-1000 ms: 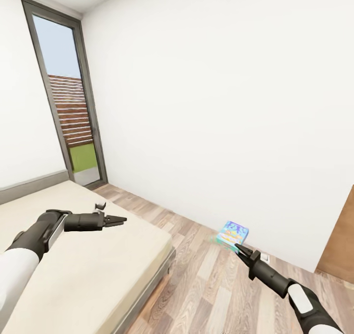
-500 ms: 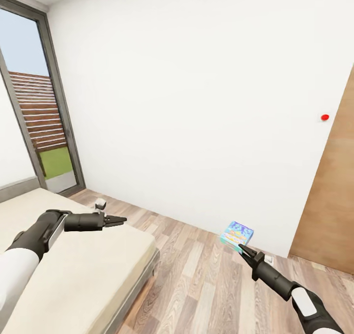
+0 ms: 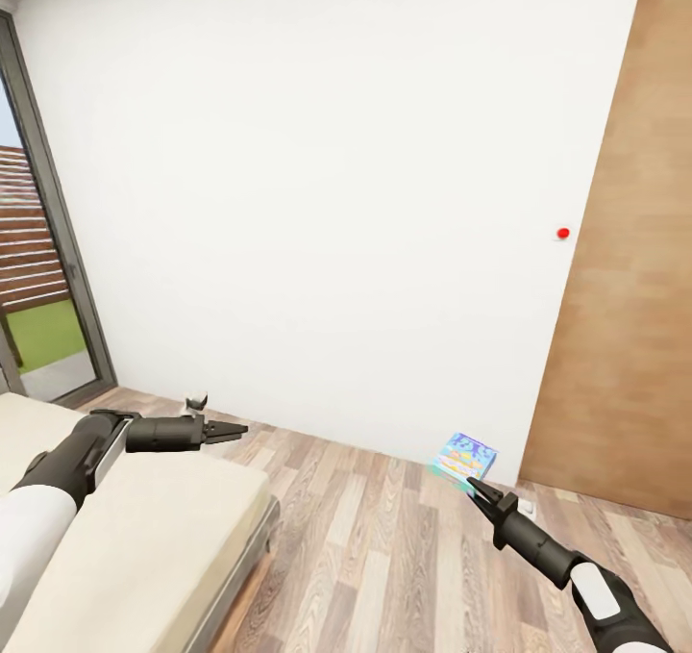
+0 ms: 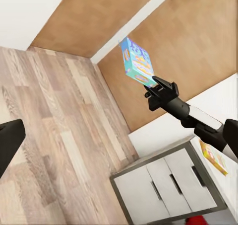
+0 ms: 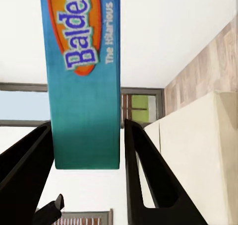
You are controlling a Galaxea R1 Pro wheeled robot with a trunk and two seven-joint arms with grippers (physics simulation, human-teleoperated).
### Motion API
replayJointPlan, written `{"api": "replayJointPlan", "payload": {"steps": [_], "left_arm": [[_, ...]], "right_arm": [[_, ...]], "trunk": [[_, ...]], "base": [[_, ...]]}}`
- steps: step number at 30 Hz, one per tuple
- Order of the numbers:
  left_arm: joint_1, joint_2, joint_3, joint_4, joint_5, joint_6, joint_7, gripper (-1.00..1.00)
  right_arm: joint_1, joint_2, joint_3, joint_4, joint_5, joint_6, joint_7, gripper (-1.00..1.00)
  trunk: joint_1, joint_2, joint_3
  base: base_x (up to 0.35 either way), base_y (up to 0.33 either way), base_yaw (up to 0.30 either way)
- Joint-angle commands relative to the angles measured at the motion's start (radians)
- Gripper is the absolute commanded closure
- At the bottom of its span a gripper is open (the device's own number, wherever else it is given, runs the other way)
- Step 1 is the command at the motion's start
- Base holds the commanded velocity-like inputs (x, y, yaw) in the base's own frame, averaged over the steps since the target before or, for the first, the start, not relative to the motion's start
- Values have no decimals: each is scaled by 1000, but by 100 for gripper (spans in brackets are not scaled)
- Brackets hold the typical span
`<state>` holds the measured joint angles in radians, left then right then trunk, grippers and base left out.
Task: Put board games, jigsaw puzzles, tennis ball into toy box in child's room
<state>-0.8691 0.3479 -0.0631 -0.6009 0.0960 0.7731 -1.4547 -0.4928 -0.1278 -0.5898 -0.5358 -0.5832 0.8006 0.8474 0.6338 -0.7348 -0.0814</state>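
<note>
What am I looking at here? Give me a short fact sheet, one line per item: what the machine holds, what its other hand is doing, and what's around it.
Held item: blue board game, a narrow box gripped at one end
Holding hand: right gripper, fingers either side of the box
Other hand: left gripper, carrying nothing, held out over the bed
Bed: beige mattress, at the robot's left
Floor: wood planks
Ahead: white wall, wooden door to the right
Window: grey-framed, far left
</note>
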Motion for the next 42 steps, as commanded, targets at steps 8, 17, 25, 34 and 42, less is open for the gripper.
{"api": "replayJointPlan", "payload": {"steps": [8,17,25,34,42], "left_arm": [[-1,1,-7,0,10,11,0,-100],[-1,0,-36,0,10,11,1,-100],[-1,0,-41,0,10,11,2,-100],[-1,0,-41,0,10,11,2,-100],[-1,1,-41,0,10,10,1,-100]], "right_arm": [[-1,0,-4,0,-3,6,2,100],[0,0,-4,0,-3,6,2,100],[0,0,-4,0,-3,6,2,100],[0,0,-4,0,-3,5,3,100],[0,0,-4,0,-3,1,3,100]], "trunk": [[-30,55,30],[-65,118,66],[-96,174,98],[-130,237,135],[-161,293,167]], "base": [[0,0,-272],[0,0,-265],[0,0,-260],[0,0,-257],[0,0,-257]]}}
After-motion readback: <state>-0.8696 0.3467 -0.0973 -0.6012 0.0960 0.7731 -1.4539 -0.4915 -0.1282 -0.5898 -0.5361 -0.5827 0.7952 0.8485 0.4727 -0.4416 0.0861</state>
